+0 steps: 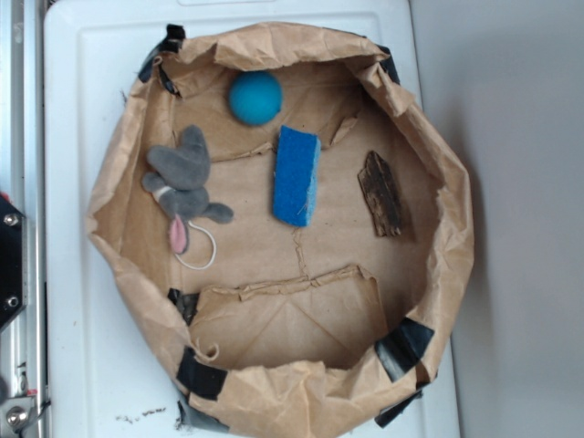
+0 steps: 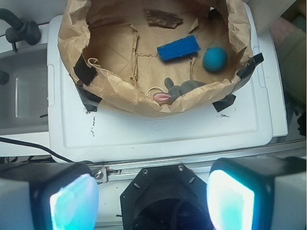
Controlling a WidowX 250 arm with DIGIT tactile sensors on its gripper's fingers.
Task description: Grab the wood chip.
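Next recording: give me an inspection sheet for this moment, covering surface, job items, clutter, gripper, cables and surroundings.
Surface: white plastic lid carrying a crumpled brown paper bag rolled down into a basin, black tape at its rim.
Job's things: wood chip lying flat on the bag floor, apart from the other items, untouched.
Clutter: blue sponge beside the chip; blue ball; grey plush mouse near the bag wall.
Gripper: gripper open, holding nothing, well back from the bag, outside it.
Cables: one black cable in the wrist view.
Surroundings: metal rail along one side; dark specks on the lid.
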